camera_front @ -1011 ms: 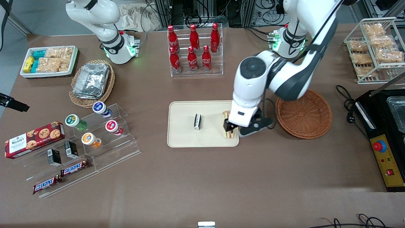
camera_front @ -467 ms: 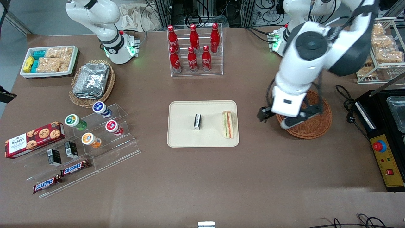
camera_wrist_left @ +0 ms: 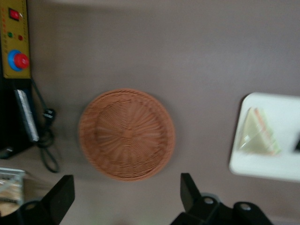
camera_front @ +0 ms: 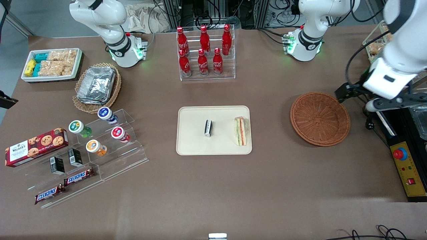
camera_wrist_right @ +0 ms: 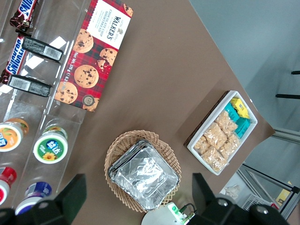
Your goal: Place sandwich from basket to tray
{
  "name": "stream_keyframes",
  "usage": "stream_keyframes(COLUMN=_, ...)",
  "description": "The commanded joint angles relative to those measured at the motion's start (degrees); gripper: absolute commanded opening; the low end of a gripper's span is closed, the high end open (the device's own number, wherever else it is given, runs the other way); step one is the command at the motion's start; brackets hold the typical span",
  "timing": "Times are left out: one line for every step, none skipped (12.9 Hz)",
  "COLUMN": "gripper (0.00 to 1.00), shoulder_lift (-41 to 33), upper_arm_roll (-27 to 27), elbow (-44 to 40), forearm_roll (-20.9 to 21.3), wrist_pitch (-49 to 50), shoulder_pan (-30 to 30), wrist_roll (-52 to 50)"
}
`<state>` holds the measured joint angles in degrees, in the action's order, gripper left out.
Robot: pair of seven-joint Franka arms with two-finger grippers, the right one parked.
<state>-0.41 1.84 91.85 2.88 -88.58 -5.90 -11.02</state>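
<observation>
Your gripper [camera_front: 347,95] hangs high over the working arm's end of the table, fingers spread wide and holding nothing; the wrist view shows both fingertips [camera_wrist_left: 63,194] well apart with bare tabletop between them. Look first at the sandwich [camera_front: 241,130]: it lies in the tray [camera_front: 190,146], close against the tray edge that faces the basket, its long axis running from nearer the front camera to farther from it, with the red and green filling showing along the top. A small dark packet [camera_front: 208,128] shares the tray, apart from the sandwich, toward the parked arm's end. The basket [camera_front: 320,119] sits between tray and gripper and, seen from the wrist camera, has nothing in it [camera_wrist_left: 126,135]. So the sandwich lies well apart from your gripper, past the whole basket, toward the middle of the table. Judging from this layout, the placement looks done, and no reach back toward the tray seems called for; any coming move is more likely a retreat.
</observation>
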Motion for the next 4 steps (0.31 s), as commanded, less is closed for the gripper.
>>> stream_keyframes(gripper=1.00, shoulder_lift=-1.35, upper_arm_roll=-3.60, elbow=0.53, forearm_roll=-0.33, wrist_pitch=2.44, shoulder_pan=-1.40, wrist_roll=8.11)
stream_keyframes(gripper=1.00, shoulder_lift=-0.82, upper_arm_roll=-3.51, elbow=-0.87, forearm_roll=-0.33, wrist_pitch=2.54, shoulder_pan=-1.40, wrist_roll=8.91)
stream_keyframes(gripper=1.00, shoulder_lift=-0.30, upper_arm_roll=-3.43, elbow=-1.84, forearm_roll=0.37, wrist_pitch=2.54, shoulder_pan=-1.48, wrist_roll=8.83)
stream_keyframes(gripper=1.00, shoulder_lift=-0.20, upper_arm_roll=-3.51, elbow=-2.03, forearm_roll=0.29, wrist_pitch=2.54, shoulder_pan=-1.31, wrist_roll=9.00)
